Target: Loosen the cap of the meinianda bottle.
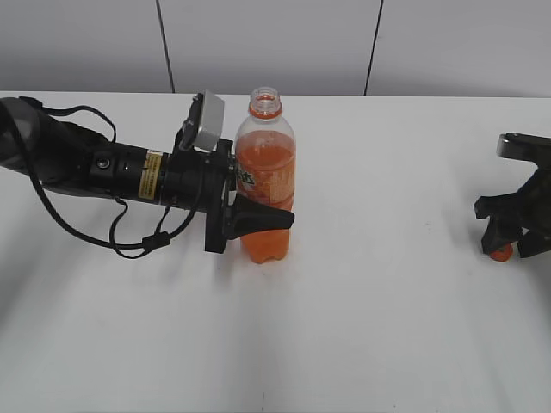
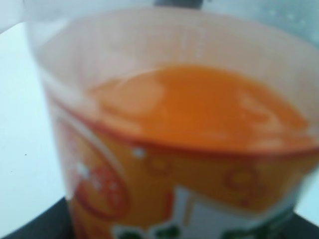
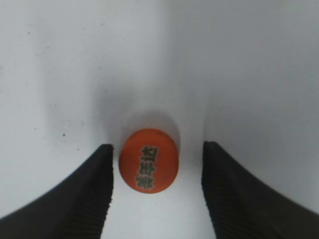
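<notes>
Meinianda bottle [image 1: 267, 172] first, from the exterior view: stood upright on the white table [image 1: 362, 327], a bit toward 10 o'clock from the middle. Had orange drink inside and an open top with no lid on it. Was squeezed around its lower half by the left gripper [image 1: 267, 215], which reached in from 9 o'clock with one black finger on each side. Over at 3 o'clock, by the edge, saw the right gripper [image 1: 512, 241] low on the table, with the small orange cap [image 1: 500, 253] at its tip, well apart from the bottle.

From the left wrist view: was filled almost fully by the bottle [image 2: 189, 149], very close and blurry. Showed orange drink above and the orange label below. Showed dark bits of finger [image 2: 30, 229] at 7 and 5 o'clock.

From the right wrist view: saw the cap [image 3: 148, 167] lying flat on the table, printed top up. Sat between the two ribbed fingers [image 3: 84, 194] of the right gripper [image 3: 157, 146], nearer the one at 9 o'clock. Jaws stood apart, with a gap on each side, so not pinching it.
</notes>
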You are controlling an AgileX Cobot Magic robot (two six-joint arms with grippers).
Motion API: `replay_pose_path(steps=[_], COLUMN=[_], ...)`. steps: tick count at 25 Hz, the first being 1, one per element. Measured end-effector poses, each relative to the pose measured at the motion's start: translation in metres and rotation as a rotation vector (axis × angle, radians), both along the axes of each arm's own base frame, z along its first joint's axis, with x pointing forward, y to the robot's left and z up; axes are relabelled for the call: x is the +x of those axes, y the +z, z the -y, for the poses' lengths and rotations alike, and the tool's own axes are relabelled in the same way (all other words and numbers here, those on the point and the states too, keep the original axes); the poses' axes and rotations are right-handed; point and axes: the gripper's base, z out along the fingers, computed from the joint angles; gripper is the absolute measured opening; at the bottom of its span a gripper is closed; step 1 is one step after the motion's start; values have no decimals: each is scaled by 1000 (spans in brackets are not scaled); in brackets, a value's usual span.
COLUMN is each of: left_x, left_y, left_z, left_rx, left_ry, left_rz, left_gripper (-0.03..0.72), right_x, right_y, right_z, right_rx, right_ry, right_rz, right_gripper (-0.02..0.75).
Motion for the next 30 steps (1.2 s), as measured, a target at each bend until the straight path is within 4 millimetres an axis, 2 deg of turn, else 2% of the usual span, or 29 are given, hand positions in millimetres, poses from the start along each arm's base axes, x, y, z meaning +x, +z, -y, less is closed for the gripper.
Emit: replay_pose_path(steps=[2, 7, 12, 16, 22, 30], left_x=[0, -2, -2, -2, -5, -5], left_y=[0, 1, 1, 1, 4, 21], left_z=[0, 0, 0, 0, 1, 0], left_rx=[-2, -6, -7, -11, -38, -56], left_ry=[-2, -18, -22, -25, -55, -55], left_rz=[-1, 0, 0, -1, -25, 3], left_gripper=[419, 419, 419, 426, 627, 647], right_x=[0, 0, 7, 6, 3, 2], right_y=[0, 3, 37, 61, 78, 79], right_z=[0, -2, -4, -4, -5, -6], right_rx=[-1, 21, 46, 47, 59, 66], right_ry=[1, -10, -15, -15, -22, -23], right_rz=[0, -17, 45, 110, 155, 147], right_gripper=[446, 475, 480, 480, 480, 480])
